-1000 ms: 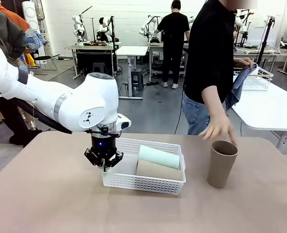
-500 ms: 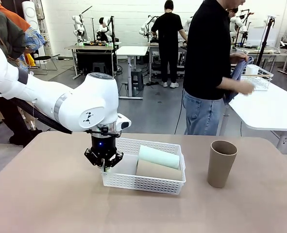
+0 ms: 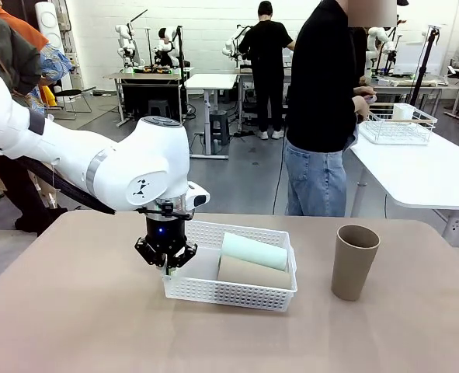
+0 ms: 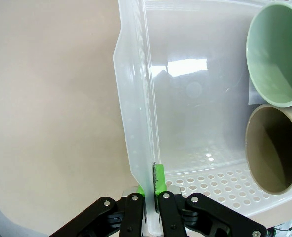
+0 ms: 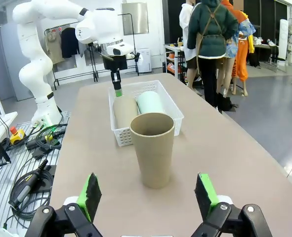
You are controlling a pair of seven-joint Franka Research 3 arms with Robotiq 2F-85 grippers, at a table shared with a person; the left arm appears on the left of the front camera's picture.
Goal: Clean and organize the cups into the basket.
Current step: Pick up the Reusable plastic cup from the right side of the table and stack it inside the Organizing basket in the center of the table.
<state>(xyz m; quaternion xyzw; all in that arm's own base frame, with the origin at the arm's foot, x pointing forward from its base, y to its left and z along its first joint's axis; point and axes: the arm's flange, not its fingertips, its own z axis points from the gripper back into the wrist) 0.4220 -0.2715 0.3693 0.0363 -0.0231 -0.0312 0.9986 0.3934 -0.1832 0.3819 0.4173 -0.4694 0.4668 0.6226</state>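
Note:
The white lattice basket (image 3: 237, 295) sits mid-table. A mint green cup (image 3: 254, 251) and a tan cup (image 3: 252, 273) lie side by side in it. My left gripper (image 3: 167, 263) points down, shut on the basket's left wall; in the left wrist view its fingers (image 4: 158, 180) pinch the thin wall (image 4: 136, 98), with the mint cup's mouth (image 4: 276, 54) and the tan cup's mouth (image 4: 274, 148) facing it. Another tan cup (image 3: 354, 262) stands upright to the basket's right. My right gripper (image 5: 148, 193) is open, well short of this cup (image 5: 152, 148), with the basket (image 5: 123, 136) beyond.
A person (image 3: 322, 109) stands past the table's far edge, turned toward a white table with a wire basket (image 3: 396, 124). Bare tabletop (image 3: 74, 311) lies in front of and left of the basket.
The person's hand has left the upright tan cup, and the person has turned to the back table. Both arms and all cups stay put.

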